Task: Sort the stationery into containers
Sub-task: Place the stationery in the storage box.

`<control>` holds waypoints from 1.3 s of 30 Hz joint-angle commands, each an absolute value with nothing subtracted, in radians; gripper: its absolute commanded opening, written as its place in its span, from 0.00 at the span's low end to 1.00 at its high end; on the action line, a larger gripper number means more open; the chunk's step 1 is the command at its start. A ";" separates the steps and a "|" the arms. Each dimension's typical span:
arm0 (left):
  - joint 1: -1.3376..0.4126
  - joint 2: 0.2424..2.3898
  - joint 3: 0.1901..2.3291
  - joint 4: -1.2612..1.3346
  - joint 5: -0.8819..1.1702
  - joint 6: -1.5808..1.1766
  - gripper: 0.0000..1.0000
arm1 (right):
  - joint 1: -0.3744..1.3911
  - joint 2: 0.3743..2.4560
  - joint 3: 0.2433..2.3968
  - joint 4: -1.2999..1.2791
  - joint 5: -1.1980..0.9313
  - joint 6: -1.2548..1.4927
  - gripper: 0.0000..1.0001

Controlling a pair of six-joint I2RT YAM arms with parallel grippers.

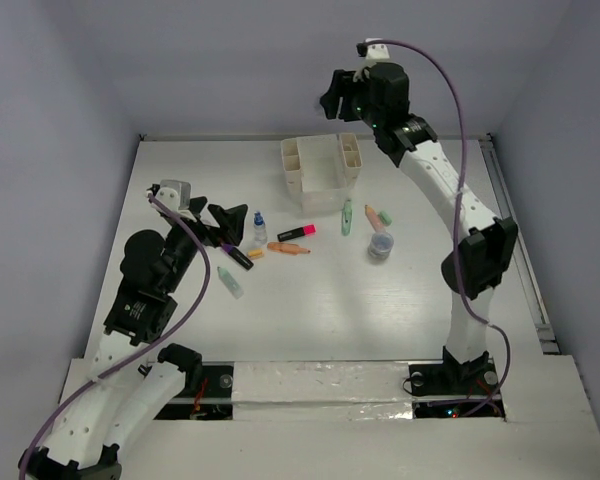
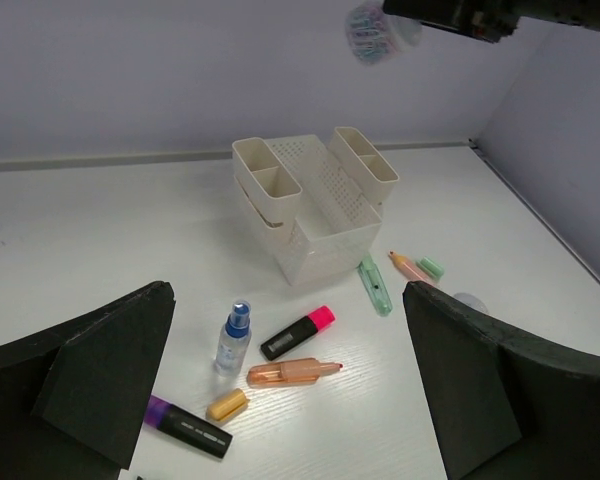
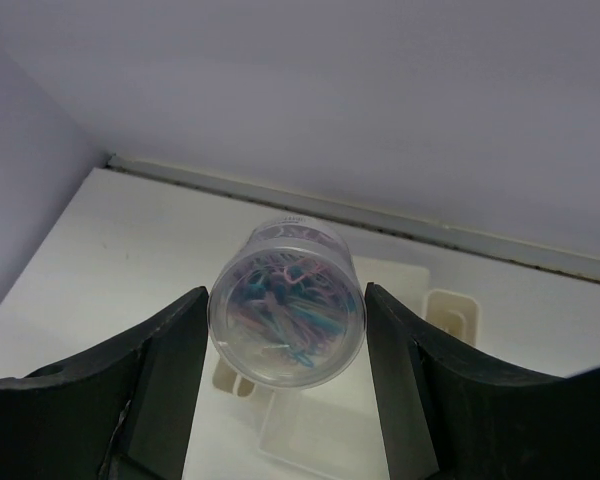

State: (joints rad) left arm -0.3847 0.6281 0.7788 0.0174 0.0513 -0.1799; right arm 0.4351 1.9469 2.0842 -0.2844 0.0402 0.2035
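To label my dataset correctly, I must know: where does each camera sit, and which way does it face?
Top: above and behind the bases, looks down on the table; left arm, right arm show.
Left wrist: low, faces the organizer; open left pincer frames the view.
Right wrist: raised high, looks down at the organizer; right pincer holds a tub.
Shared: both wrist views show organizer and tub.

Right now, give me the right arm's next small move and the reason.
Probably lower it toward the organizer's middle compartment. The right end effector grips the clear tub of paper clips high above the table, over the organizer rather than inside it, so letting go from there would likely make it drop and bounce.
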 commanded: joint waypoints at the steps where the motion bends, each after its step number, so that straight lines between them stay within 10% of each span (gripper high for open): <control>1: -0.388 0.638 0.772 0.057 0.063 -0.172 0.99 | 0.466 2.063 2.231 -0.235 0.020 0.202 0.44; 11: -0.388 0.641 0.770 0.052 0.058 -0.169 0.99 | 0.476 2.353 2.473 -0.264 0.052 0.178 0.44; 39: -0.388 0.661 0.770 0.046 0.055 -0.166 0.99 | 0.485 2.459 2.325 -0.195 0.155 0.129 0.46</control>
